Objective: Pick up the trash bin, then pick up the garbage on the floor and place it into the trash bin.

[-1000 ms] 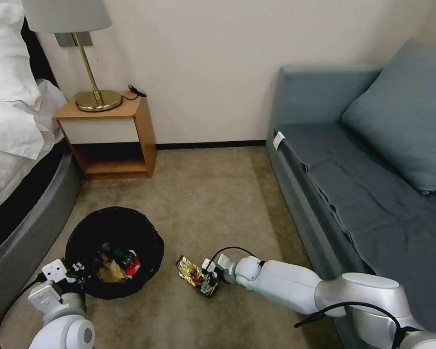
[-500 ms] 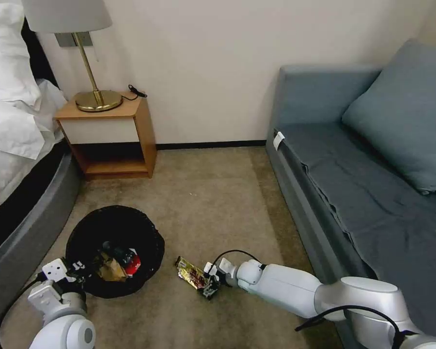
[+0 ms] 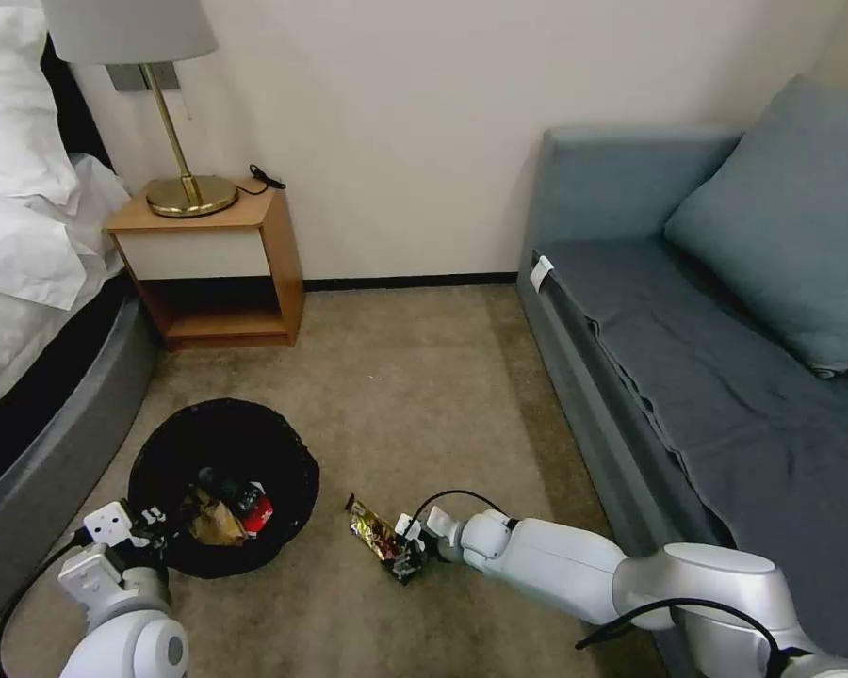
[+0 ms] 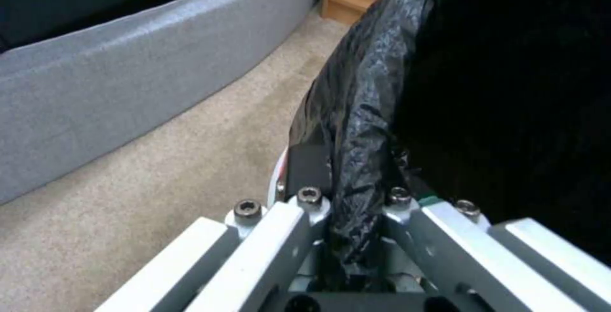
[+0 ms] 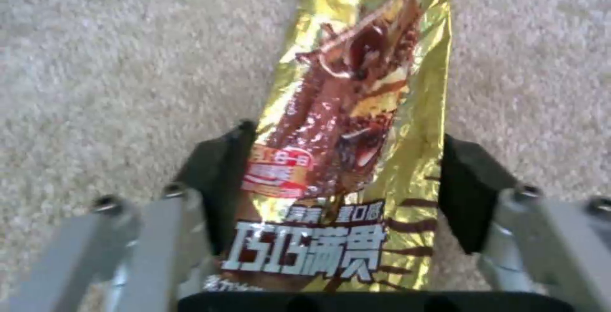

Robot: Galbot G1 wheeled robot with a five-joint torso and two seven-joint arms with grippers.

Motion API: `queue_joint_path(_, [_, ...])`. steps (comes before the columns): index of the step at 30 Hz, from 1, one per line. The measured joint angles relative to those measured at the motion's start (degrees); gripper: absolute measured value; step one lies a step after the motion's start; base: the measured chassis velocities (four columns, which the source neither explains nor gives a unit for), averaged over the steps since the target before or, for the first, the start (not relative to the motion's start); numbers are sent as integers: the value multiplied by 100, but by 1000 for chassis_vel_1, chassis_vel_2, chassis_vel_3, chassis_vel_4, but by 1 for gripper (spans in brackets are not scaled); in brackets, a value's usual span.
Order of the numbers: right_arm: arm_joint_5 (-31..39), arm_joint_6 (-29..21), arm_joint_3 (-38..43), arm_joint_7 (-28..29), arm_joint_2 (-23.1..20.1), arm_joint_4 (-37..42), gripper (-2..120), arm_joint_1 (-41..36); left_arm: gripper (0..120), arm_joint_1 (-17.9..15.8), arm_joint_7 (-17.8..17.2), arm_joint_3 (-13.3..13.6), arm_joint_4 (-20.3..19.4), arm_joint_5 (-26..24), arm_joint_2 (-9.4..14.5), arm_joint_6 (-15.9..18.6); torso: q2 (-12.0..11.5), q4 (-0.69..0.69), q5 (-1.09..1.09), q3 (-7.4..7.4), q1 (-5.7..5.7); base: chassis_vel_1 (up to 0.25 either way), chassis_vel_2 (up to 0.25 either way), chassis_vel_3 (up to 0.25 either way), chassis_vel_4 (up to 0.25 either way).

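Note:
The trash bin (image 3: 292, 452), round and lined with a crinkly black bag (image 4: 363, 88), stands on the carpet at the lower left. My left gripper (image 3: 151, 527) is shut on its near rim, the bag pinched between the fingers (image 4: 305, 202). Inside lie a red snack packet (image 3: 257, 511), a crumpled brown paper bag (image 3: 215, 523) and a small bottle (image 3: 221, 485). A gold-brown candy wrapper (image 3: 372, 529), one piece of the garbage, lies on the floor right of the bin. My right gripper (image 3: 400, 556) is low on the carpet, its pads pressing the wrapper's (image 5: 356, 126) two long edges.
A grey sofa (image 3: 688, 377) runs along the right, close to my right arm. The bed's grey frame (image 3: 57, 452) curves along the left, beside the bin. A wooden nightstand (image 3: 221, 273) with a brass lamp (image 3: 184, 184) stands at the back wall. Bare carpet (image 3: 415, 377) lies between them.
My right gripper has sunk lower and drawn in on the wrapper, which now looks narrower and slightly turned. The left gripper and bin have stayed put.

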Motion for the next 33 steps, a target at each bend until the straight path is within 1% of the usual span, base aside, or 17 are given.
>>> queue_joint_path(2, [5,41,-2,1,-7,6,52,5,2,-9,0,-7,10,1,4,0,0,0,0,0,0,0,0,0,0])
queue_joint_path(3, [10,59,-2,1,-18,17,45,20,2,-13,1,-8,17,3,5,-3,0,0,0,0,0,0,0,0,0])
queue_joint_path(4, [10,59,-2,1,-18,17,45,20,2,-13,1,-8,17,3,5,-3,0,0,0,0,0,0,0,0,0])
queue_joint_path(8, [22,155,-10,-47,-43,53,28,54,2,-23,2,-8,28,16,5,-4,-1,0,0,0,0,0,0,0,0])
queue_joint_path(9, [22,155,-10,-47,-43,53,28,54,2,-23,2,-8,28,16,5,-4,-1,0,0,0,0,0,0,0,0])
queue_joint_path(12, [30,236,-10,-53,-69,97,14,58,2,-32,2,-8,37,25,8,-4,-1,0,0,0,0,0,0,0,0])
queue_joint_path(13, [36,274,-10,-54,-78,110,10,59,2,-33,2,-8,37,27,9,-4,-1,0,0,0,0,0,0,0,0])
queue_joint_path(14, [36,274,-10,-54,-78,110,10,59,2,-33,2,-8,37,27,9,-4,-1,0,0,0,0,0,0,0,0])
queue_joint_path(16, [37,331,-10,-59,-97,116,0,59,2,-37,2,-8,41,28,9,-10,-1,0,0,0,0,0,0,0,0])
queue_joint_path(24, [51,489,-12,-92,-172,197,0,44,2,-37,2,-16,48,31,5,-25,-1,0,0,0,0,0,0,0,0])
queue_joint_path(27, [89,514,150,-101,-367,507,0,110,2,-29,2,-28,27,19,16,0,-1,0,1,0,0,0,0,0,0])
queue_joint_path(28, [89,514,150,-101,-367,507,0,110,2,-29,2,-28,27,19,16,0,-1,0,1,0,0,0,0,0,0])
queue_joint_path(31, [54,550,520,-97,-720,799,0,287,2,-33,3,-33,14,5,27,39,-1,1,2,0,0,0,0,0,0])
queue_joint_path(33, [16,591,877,-93,-1134,1031,0,451,2,-41,2,-35,4,-2,36,85,-1,0,1,0,0,0,0,0,0])
